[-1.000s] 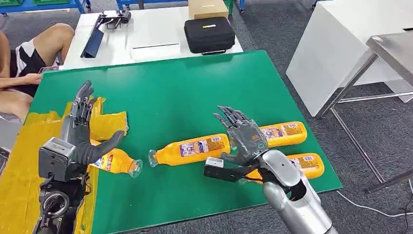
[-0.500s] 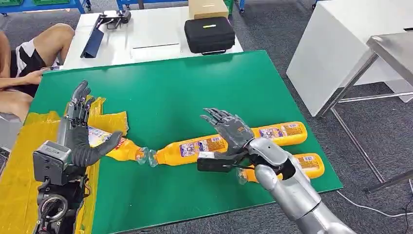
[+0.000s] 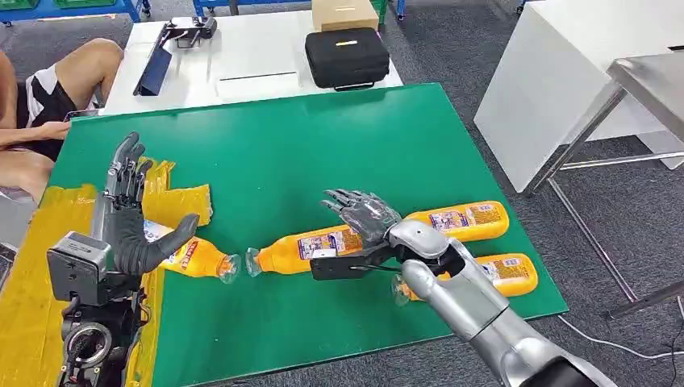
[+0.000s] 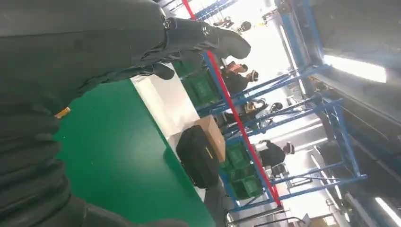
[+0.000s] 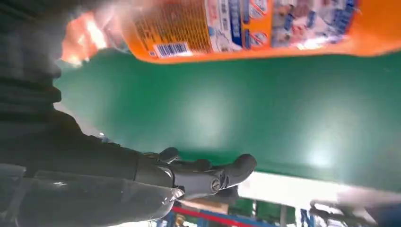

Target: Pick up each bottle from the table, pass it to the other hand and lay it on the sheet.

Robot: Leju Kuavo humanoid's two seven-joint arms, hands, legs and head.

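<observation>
Head view: four glossy orange bottles lie on the green table point(image 3: 274, 153), one point(image 3: 187, 258) (by the left hand point(image 3: 129, 218)) partly on the crinkled yellow sheet point(image 3: 32, 274). Both hands spread, empty; the right hand point(image 3: 361, 216) hovers over the middle bottle point(image 3: 310, 248). Right wrist view: that labelled bottle point(image 5: 246, 28), blurred.

I see a black zipped case w/ a handle point(image 3: 347, 57) on the white table point(image 3: 250, 76) past the green one. A brown cardboard box point(image 3: 344, 14) sits just behind it. A flat dark slab point(image 3: 152, 71) lies near the left end. A person's bare knee point(image 3: 85, 64) is beside that table. A grey metal table point(image 3: 645, 81) stands at right.
</observation>
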